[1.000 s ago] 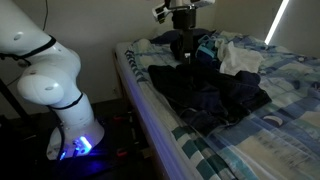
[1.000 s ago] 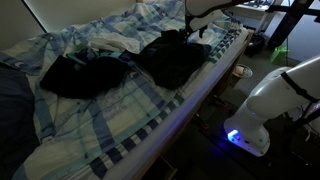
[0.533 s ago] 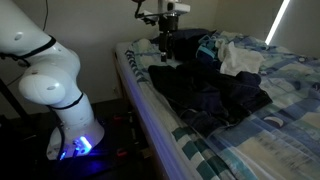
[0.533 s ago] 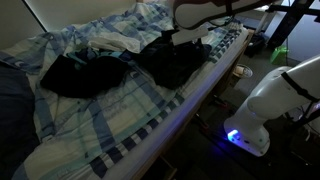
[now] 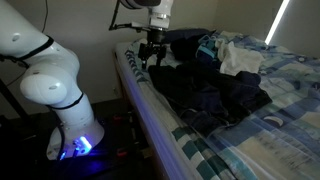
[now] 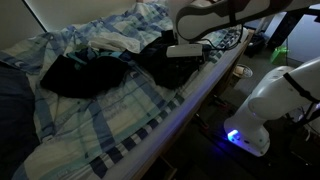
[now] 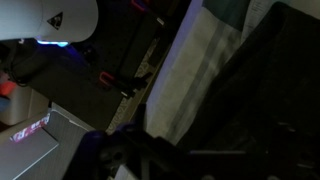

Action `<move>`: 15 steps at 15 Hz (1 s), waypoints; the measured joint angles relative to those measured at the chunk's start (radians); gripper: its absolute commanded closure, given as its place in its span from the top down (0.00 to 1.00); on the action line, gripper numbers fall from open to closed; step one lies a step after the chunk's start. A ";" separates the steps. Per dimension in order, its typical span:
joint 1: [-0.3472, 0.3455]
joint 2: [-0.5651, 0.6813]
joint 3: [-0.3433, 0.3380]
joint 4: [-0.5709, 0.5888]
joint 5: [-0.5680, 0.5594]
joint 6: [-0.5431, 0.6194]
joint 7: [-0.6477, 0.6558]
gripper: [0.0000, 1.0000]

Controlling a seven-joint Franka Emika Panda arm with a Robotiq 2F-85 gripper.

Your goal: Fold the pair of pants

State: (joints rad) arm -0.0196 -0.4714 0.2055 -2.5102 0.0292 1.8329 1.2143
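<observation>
The dark pair of pants [image 5: 205, 95] lies crumpled on the plaid bed sheet, and it shows in both exterior views [image 6: 165, 62]. My gripper [image 5: 152, 58] hangs over the bed's near edge at the end of the pants, fingers pointing down. In an exterior view the gripper [image 6: 186, 50] sits low over the pants' edge. The wrist view is dark: the pants [image 7: 265, 90] fill its right side, beside a pale strip of sheet [image 7: 190, 70]. The fingers are open and hold no cloth.
A second dark garment [image 6: 80, 72] lies further along the bed. Pale and teal clothes [image 5: 235, 52] are heaped behind the pants. The robot's white base [image 5: 55, 90] with a blue light stands on the floor beside the bed. The bed edge [image 5: 150, 105] drops off to the floor.
The gripper has moved from above the middle of the pants sideways toward the bed's edge and a little lower. The pants' shape near it has not changed.
</observation>
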 measured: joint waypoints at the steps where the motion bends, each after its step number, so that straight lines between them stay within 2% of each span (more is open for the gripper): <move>1: 0.000 -0.004 -0.007 -0.019 0.007 0.011 0.025 1.00; 4: -0.004 -0.018 -0.040 -0.072 0.021 0.080 0.066 1.00; 8: -0.028 -0.052 -0.076 -0.154 0.039 0.236 0.132 1.00; 13: -0.054 -0.085 -0.091 -0.273 0.046 0.387 0.193 1.00; 15: -0.057 -0.081 -0.091 -0.282 0.046 0.414 0.207 1.00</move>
State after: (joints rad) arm -0.0767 -0.5524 0.1147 -2.7921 0.0751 2.2472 1.4216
